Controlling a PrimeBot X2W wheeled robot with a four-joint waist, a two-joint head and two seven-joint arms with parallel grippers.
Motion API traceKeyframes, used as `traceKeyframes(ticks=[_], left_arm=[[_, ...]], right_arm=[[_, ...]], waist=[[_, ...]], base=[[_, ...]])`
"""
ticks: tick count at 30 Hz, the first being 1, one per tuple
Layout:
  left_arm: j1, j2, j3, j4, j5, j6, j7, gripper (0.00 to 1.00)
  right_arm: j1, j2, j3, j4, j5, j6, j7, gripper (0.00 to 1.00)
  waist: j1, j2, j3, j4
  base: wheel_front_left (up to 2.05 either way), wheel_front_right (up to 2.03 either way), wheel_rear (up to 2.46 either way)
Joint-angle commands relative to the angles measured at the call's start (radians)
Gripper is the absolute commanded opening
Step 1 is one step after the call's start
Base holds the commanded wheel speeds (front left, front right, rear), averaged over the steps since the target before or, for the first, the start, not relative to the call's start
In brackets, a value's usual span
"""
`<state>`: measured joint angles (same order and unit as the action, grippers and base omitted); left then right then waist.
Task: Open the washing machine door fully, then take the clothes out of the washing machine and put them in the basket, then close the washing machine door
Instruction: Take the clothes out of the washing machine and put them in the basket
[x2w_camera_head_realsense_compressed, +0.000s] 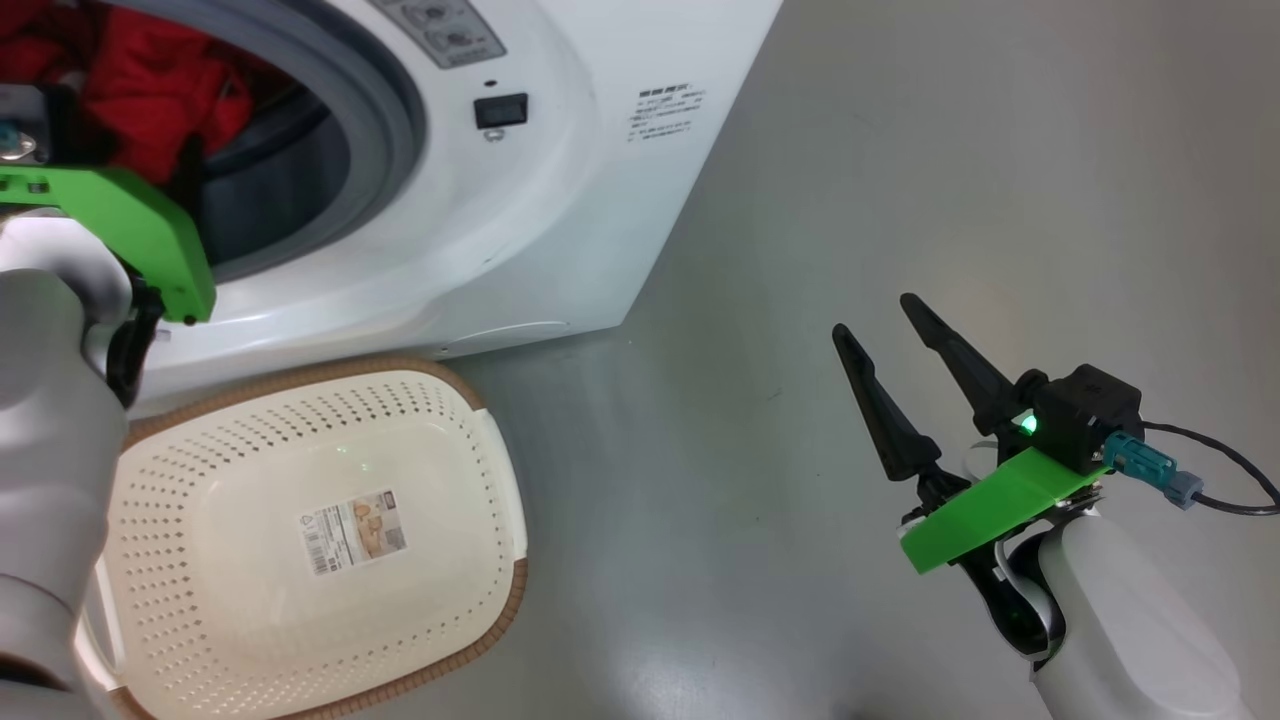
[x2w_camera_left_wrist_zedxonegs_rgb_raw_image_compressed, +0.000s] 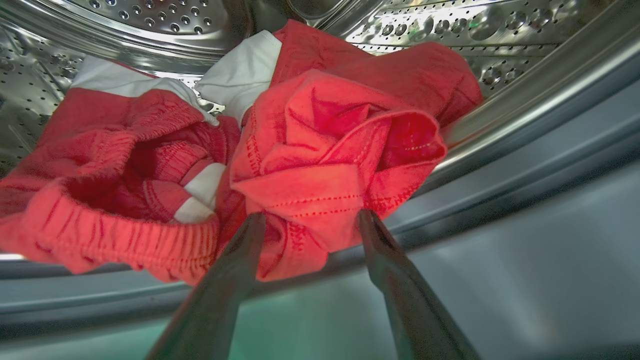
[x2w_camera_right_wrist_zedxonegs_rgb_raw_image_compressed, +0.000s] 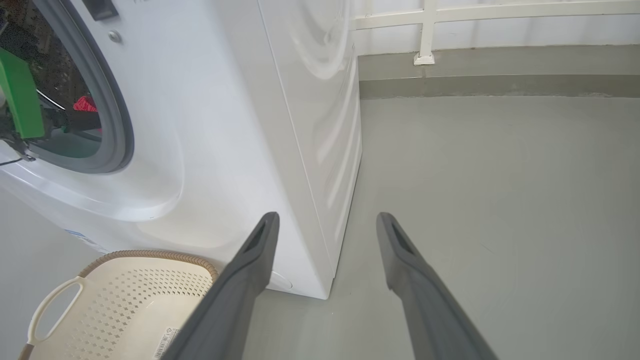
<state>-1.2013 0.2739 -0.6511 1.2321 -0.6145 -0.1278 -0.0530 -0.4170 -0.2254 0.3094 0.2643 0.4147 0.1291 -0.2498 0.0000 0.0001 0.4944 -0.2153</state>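
Note:
The white washing machine stands at the upper left with its drum mouth uncovered; the washing machine door is out of view. Red clothes with white bands lie bunched in the steel drum and also show in the head view as clothes. My left gripper is inside the drum, open, with a red fold lying between its fingertips. The cream basket sits on the floor below the drum mouth, holding nothing but its sticker. My right gripper hangs open over the floor to the right, holding nothing.
The grey rubber ring surrounds my left wrist's green bracket. Bare grey floor stretches right of the machine. In the right wrist view the machine's side panel, a white railing at the far wall and the basket show.

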Motion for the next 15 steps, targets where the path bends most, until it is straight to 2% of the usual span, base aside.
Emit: traceKeyframes(ticks=[1, 7, 8, 9, 10, 15], left_arm=[[-0.038, 0.047, 0.009, -0.008, -0.010, -0.003, -0.001, 1.00], [-0.039, 0.056, -0.015, 0.005, -0.034, -0.003, 0.000, 1.00], [-0.038, 0.056, -0.020, 0.006, -0.039, -0.003, 0.001, 0.91], [-0.038, 0.056, -0.024, 0.007, -0.042, -0.003, 0.002, 0.48], [-0.038, 0.056, -0.029, 0.008, -0.045, -0.003, 0.001, 0.00], [-0.033, 0.051, -0.045, 0.008, -0.068, -0.003, -0.013, 0.00]], right_arm=[[0.009, -0.002, 0.017, -0.022, -0.007, 0.002, -0.012, 1.00], [0.012, 0.000, 0.013, -0.025, -0.008, 0.002, -0.012, 1.00], [0.013, 0.001, 0.012, -0.026, -0.008, 0.002, -0.012, 1.00], [0.013, 0.001, 0.011, -0.026, -0.008, 0.002, -0.012, 1.00], [0.014, 0.001, 0.010, -0.026, -0.008, 0.002, -0.012, 1.00], [0.013, 0.001, 0.006, -0.020, -0.009, 0.002, -0.012, 1.00]], waist=[[0.0000, -0.0001, 0.005, -0.006], [0.0000, -0.0001, 0.007, -0.014], [0.0000, -0.0001, 0.007, -0.014], [0.0000, -0.0001, 0.006, -0.014], [0.0000, -0.0001, 0.005, -0.013], [0.0000, -0.0001, -0.006, -0.004]], base=[[0.00, 0.00, 0.00], [0.00, 0.00, 0.00], [0.00, 0.00, 0.00], [0.00, 0.00, 0.00], [0.00, 0.00, 0.00], [0.00, 0.00, 0.00]])
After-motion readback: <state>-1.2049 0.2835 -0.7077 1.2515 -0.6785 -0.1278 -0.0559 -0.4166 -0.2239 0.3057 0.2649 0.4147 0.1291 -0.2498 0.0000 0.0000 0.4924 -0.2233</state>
